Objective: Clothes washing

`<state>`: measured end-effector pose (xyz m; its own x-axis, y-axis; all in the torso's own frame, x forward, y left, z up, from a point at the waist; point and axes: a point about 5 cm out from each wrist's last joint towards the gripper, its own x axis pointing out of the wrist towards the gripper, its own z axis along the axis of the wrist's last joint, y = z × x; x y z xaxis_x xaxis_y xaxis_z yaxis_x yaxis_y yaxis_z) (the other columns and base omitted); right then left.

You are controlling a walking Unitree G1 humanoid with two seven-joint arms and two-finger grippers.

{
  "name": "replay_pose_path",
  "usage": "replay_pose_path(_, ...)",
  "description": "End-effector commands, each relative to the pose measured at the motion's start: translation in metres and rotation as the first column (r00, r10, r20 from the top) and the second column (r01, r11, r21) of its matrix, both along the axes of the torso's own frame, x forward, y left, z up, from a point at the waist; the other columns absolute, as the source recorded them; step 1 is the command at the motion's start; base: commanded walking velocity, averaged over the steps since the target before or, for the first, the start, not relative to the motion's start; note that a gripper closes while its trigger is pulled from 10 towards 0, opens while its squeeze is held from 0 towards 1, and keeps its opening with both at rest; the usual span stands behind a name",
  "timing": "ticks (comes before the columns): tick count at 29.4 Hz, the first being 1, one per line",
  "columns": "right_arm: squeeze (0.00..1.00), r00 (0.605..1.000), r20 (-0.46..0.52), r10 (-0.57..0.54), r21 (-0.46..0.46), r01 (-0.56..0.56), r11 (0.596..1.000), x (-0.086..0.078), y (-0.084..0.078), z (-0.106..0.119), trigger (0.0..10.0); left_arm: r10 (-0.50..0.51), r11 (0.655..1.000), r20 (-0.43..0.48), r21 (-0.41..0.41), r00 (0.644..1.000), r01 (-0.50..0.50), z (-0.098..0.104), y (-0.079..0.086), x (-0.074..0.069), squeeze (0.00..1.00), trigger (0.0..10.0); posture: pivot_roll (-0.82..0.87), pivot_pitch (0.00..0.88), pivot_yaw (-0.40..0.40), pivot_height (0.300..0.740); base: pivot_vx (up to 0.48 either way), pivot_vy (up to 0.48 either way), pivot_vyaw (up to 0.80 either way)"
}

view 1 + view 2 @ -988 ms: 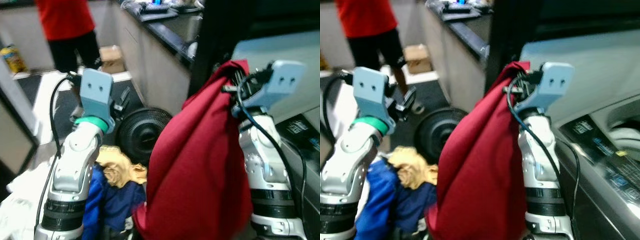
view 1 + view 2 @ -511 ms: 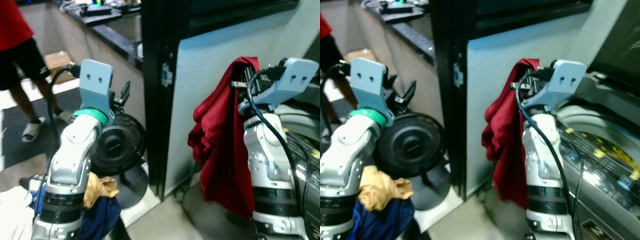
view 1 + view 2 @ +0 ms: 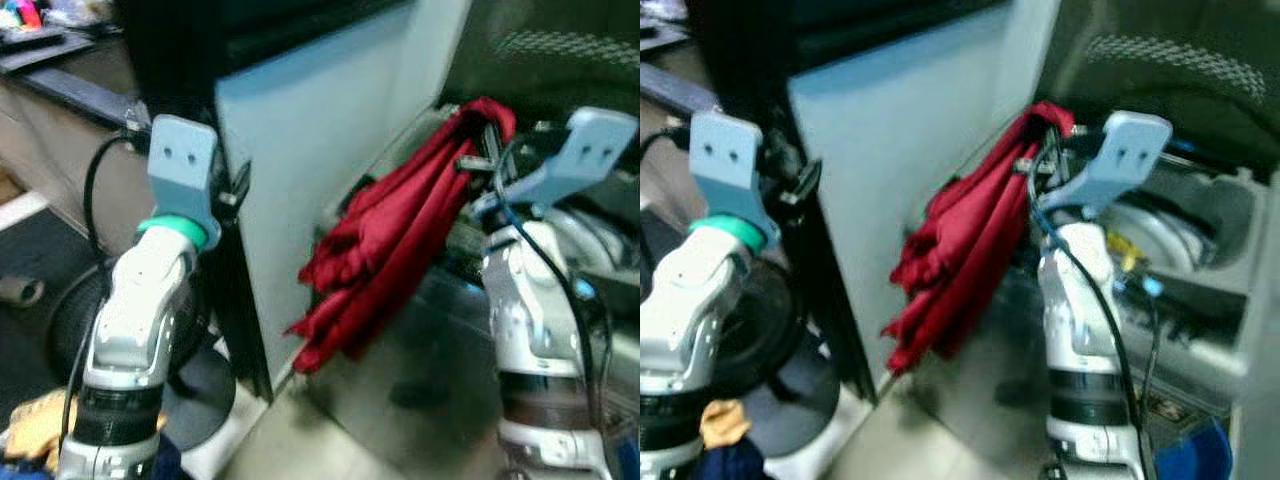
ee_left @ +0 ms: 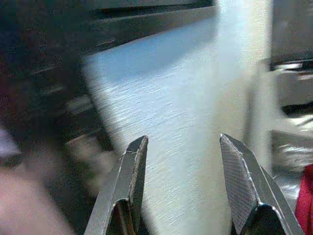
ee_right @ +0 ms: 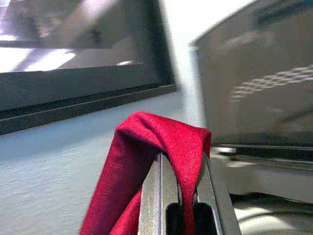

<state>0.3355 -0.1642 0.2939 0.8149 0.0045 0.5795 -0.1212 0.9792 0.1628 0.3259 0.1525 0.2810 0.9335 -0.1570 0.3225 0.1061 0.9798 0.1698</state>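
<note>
Right gripper: the right gripper [image 5: 178, 196] is raised beside the washer, its two black fingers [image 5: 151, 196] pinched together on a fold of the garment; cloth wraps over both tips.
Garment: the dark red cloth garment [image 3: 390, 250] hangs from that grip in a long bunched drape, trailing down and toward the robot's left, in front of the pale blue-grey wall panel [image 3: 320, 170]. Its lower end hangs free, short of the floor.
Washer: the grey top-loading washing machine [image 3: 1170, 250] stands to the robot's right, lid up, the drum opening just behind and beside the right wrist. Frames are blurred; drum contents unclear.
Left gripper: the left gripper [image 4: 183, 186] is held up at the left, near the dark door frame [image 3: 190, 60], fingers spread wide with nothing between them.
Floor pile: a bit of yellow cloth [image 3: 30, 425] shows at the lower left edge.
Step in hand (judgement): carrying the garment to the drum opening.
Method note: bring the grip over the middle of the opening, not its rim, before releasing; the long tail is likely to drape over the front edge, so lift high enough for the hanging end to clear it, then lower in.
Risk: cloth snagging on the wrist cable [image 3: 510, 170].
</note>
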Motion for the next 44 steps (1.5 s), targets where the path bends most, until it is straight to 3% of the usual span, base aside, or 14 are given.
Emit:
replay_pose_path(1,0.0,0.999,0.035,-0.004,0.009,0.003,1.0,-0.003,-0.002,0.007,10.0,-0.003,1.0,-0.005,-0.003,1.0,0.003,0.0,0.0,-0.001,0.0,10.0,0.09,0.0,0.07,0.74,0.0,0.0,-0.8)
replay_pose_path(20,0.0,0.999,0.038,-0.008,0.015,0.007,1.0,-0.003,-0.003,0.007,10.0,-0.01,1.0,-0.001,-0.02,1.0,0.01,0.002,-0.001,0.0,0.0,10.0,0.08,0.0,0.074,0.74,0.0,0.0,-0.8)
replay_pose_path(29,0.0,0.999,0.043,-0.006,0.012,0.006,1.0,-0.002,-0.002,0.008,10.0,-0.006,1.0,0.056,-0.024,0.998,0.008,0.008,0.0,-0.002,0.0,10.0,0.09,0.0,0.07,0.74,0.0,0.0,-0.8)
replay_pose_path(35,0.0,0.997,0.073,0.0,-0.058,0.005,0.998,-0.005,0.004,0.009,10.0,0.036,0.999,0.075,-0.009,0.996,-0.036,0.01,0.004,0.001,0.05,10.0,0.08,0.0,0.069,0.74,0.461,0.0,-0.21)
replay_pose_path(44,0.0,0.997,0.083,0.002,-0.06,0.003,0.998,-0.007,0.003,0.01,10.0,-0.003,0.999,0.072,-0.037,0.997,0.006,0.009,-0.001,0.0,0.02,10.0,0.08,0.0,0.067,0.74,0.445,0.0,0.0)
